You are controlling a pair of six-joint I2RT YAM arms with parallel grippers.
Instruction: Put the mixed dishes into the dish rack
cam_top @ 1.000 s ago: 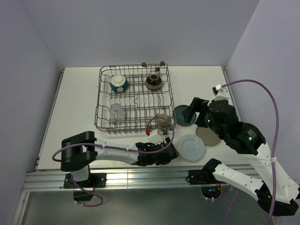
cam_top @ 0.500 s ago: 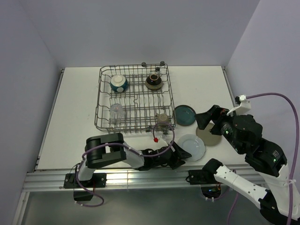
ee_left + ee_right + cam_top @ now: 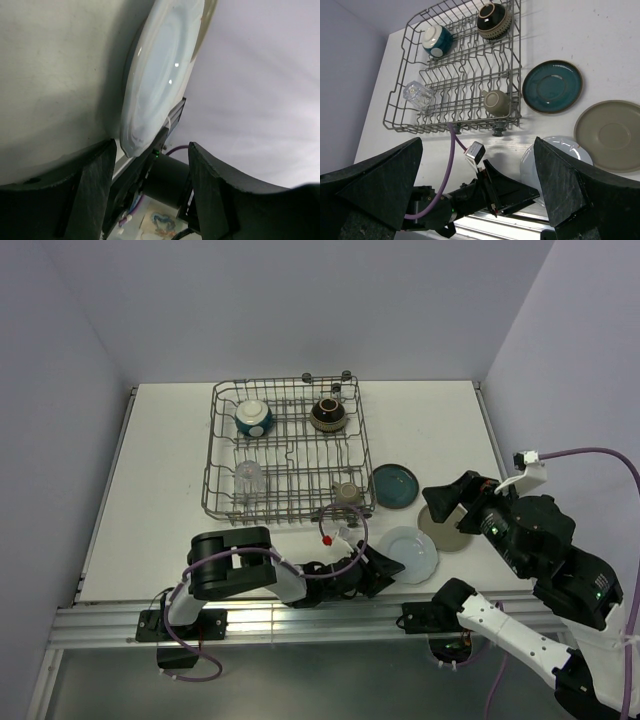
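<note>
Left claw (image 3: 150, 150): fingers part-spread, not gripping; between them sits the rim of the pale-blue plate (image 3: 410, 553) (no contact visible).
Right claw (image 3: 433, 502): spread wide, empty, above the beige plate (image 3: 447, 536).
Rack (image 3: 215, 455): holds teal bowl (image 3: 253, 418), brown bowl (image 3: 328, 414), glass (image 3: 248, 478), mug (image 3: 347, 494).
Teal plate (image 3: 395, 485): on the table (image 3: 160, 490), just right of the rack.

The left hand (image 3: 385, 566) is no longer at the olive-grey mug (image 3: 347, 493) in the near right corner of the dish rack (image 3: 215, 450). Its arm now folds back on itself, and the hand lies low on the table (image 3: 160, 490) at the near left rim of the pale-blue plate (image 3: 412, 552). Its fingers straddle that edge, a little closer together than a second ago. The right hand (image 3: 442, 502) has pulled back from over the teal plate (image 3: 395, 485) and now hangs above the beige plate (image 3: 447, 537).
</note>
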